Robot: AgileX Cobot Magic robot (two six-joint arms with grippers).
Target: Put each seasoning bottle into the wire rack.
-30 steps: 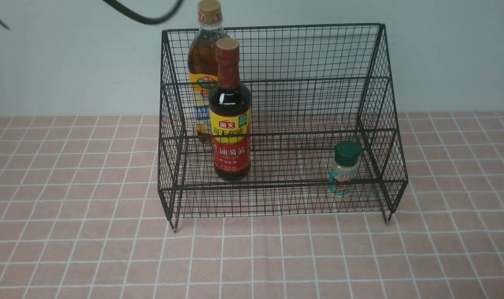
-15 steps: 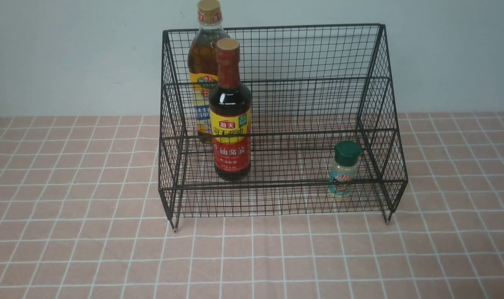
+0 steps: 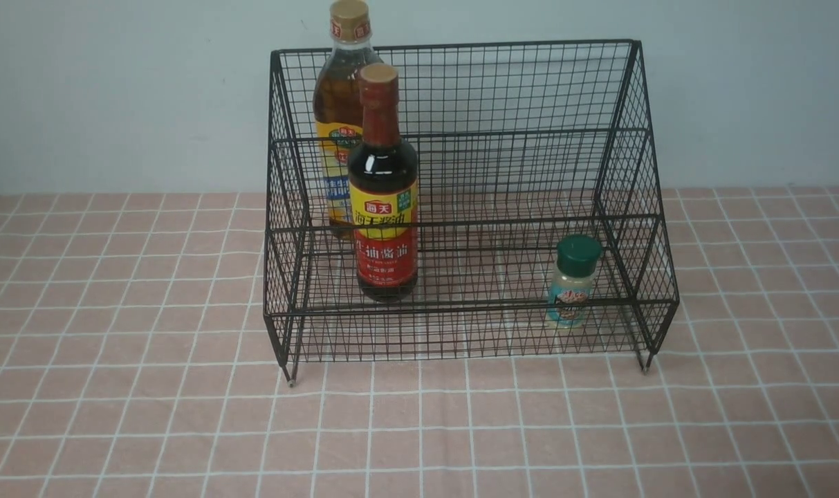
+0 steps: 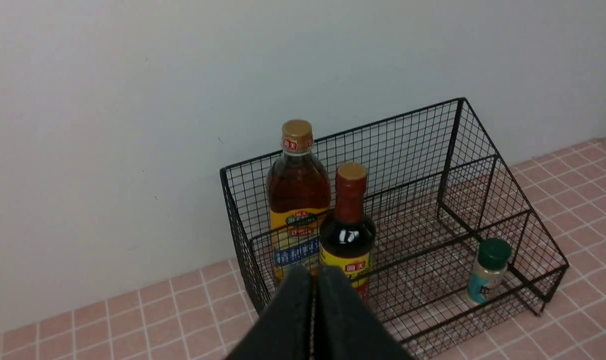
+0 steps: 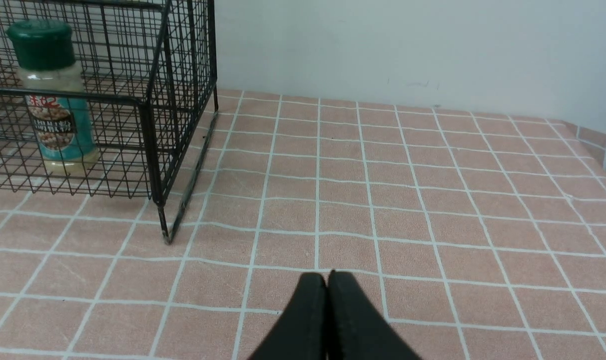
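All three bottles stand inside the black wire-mesh rack: the tall amber-liquid bottle with gold cap on the back tier, the dark soy-sauce bottle with red-yellow label and small green-capped shaker jar in front; likely heavy, slick glass best gripped mid-body, while the left gripper and right gripper sit pinched closed, empty.

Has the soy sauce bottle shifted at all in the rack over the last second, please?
No. The soy sauce bottle stands at the same spot on the rack's lower tier, overlapping the taller oil bottle behind it exactly as before.
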